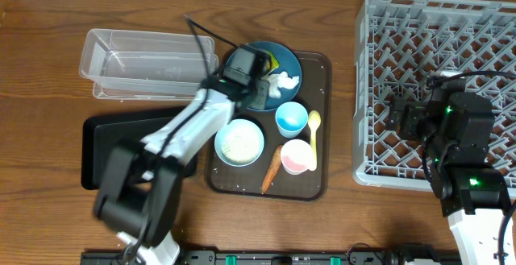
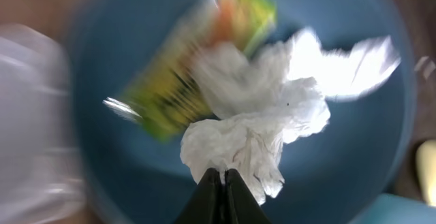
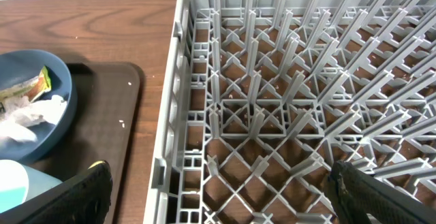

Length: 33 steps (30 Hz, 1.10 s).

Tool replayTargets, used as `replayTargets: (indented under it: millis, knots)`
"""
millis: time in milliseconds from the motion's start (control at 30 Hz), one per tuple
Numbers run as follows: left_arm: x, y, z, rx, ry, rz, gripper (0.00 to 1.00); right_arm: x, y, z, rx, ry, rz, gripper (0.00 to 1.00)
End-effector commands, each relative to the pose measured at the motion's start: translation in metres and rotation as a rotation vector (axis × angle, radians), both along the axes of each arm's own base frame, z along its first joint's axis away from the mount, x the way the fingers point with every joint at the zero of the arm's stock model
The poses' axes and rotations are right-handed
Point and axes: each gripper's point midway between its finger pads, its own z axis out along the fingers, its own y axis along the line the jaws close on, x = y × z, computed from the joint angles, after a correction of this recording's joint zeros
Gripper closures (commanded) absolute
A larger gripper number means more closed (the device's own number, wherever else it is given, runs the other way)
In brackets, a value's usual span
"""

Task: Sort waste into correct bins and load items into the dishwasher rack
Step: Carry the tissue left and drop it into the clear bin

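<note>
My left gripper (image 2: 223, 173) is shut on the edge of the crumpled white tissue (image 2: 259, 129), over the dark-blue plate (image 1: 288, 60). The yellow-green wrapper (image 2: 184, 81) lies on the plate beside the tissue, blurred. On the brown serving tray (image 1: 318, 186) sit a white bowl with rice (image 1: 239, 142), a light-blue cup (image 1: 291, 119), a pink cup (image 1: 296, 156), a pale yellow spoon (image 1: 314, 136) and a carrot (image 1: 272, 170). My right gripper (image 3: 221, 190) stands wide open and empty over the left edge of the grey dishwasher rack (image 3: 286, 94).
The clear plastic tub (image 1: 145, 64) lies left of the plate. Below the tub is the flat black tray (image 1: 105, 136), partly covered by my left arm. The rack (image 1: 435, 55) fills the right side of the table. A few rice grains dot the serving tray.
</note>
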Motion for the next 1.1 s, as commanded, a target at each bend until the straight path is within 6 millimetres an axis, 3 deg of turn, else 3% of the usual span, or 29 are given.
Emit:
replayTargets:
  millis: [0, 100, 200, 400, 533, 667, 700, 733, 800, 933, 1067]
  knots:
    - [0.021, 0.038, 0.073, 0.026, -0.194, 0.103, 0.94, 0.002, 0.002, 0.009, 0.012, -0.018, 0.001, 0.01]
    - [0.028, 0.074, 0.109, 0.031, -0.283, 0.198, 0.94, 0.002, 0.002, 0.009, 0.012, -0.018, 0.001, 0.01]
    - [0.034, 0.108, 0.125, 0.027, -0.323, 0.275, 0.94, 0.002, 0.002, 0.009, 0.012, -0.018, 0.001, 0.01]
    - [0.042, 0.165, 0.109, 0.058, -0.287, 0.397, 0.94, 0.002, 0.002, 0.009, 0.012, -0.018, 0.001, 0.01]
    - [0.047, 0.186, 0.09, 0.076, -0.247, 0.442, 0.93, 0.002, 0.002, 0.009, 0.012, -0.018, 0.001, 0.01]
    - [0.048, 0.192, 0.078, 0.086, -0.221, 0.454, 0.83, 0.002, 0.002, 0.008, 0.012, -0.018, 0.001, 0.01]
    - [0.049, 0.192, 0.077, 0.085, -0.219, 0.453, 0.75, 0.002, 0.002, 0.008, 0.012, -0.018, 0.001, 0.01]
    - [0.049, 0.192, 0.077, 0.086, -0.219, 0.453, 0.58, 0.002, 0.002, 0.008, 0.012, -0.018, 0.001, 0.01]
    - [0.051, 0.191, 0.079, 0.08, -0.229, 0.45, 0.42, 0.002, 0.002, 0.008, 0.012, -0.018, 0.001, 0.01]
    - [0.054, 0.167, 0.087, 0.002, -0.246, 0.378, 0.4, 0.002, 0.002, 0.008, 0.012, -0.018, 0.001, 0.01]
    - [0.052, 0.113, 0.088, -0.097, -0.234, 0.227, 0.37, 0.002, 0.002, 0.008, 0.012, -0.018, 0.001, 0.01]
